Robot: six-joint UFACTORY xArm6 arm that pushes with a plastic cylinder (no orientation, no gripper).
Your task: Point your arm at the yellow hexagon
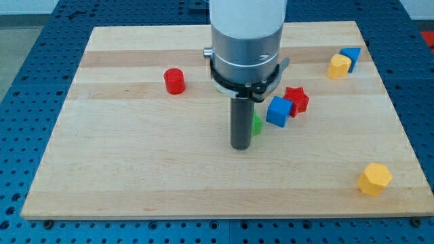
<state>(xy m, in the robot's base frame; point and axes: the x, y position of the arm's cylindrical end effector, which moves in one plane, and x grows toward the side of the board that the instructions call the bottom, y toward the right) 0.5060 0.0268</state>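
The yellow hexagon (374,178) lies near the board's lower right corner. My tip (240,146) rests on the board near the middle, far to the left of the hexagon and a little higher in the view. A green block (257,125) is mostly hidden behind the rod, just right of it. A blue cube (279,111) and a red star (296,99) touch each other right of the rod.
A red cylinder (174,80) stands at the upper left. A yellow block (339,66) and a blue block (350,57) sit together at the upper right. The wooden board (135,169) lies on a blue perforated table.
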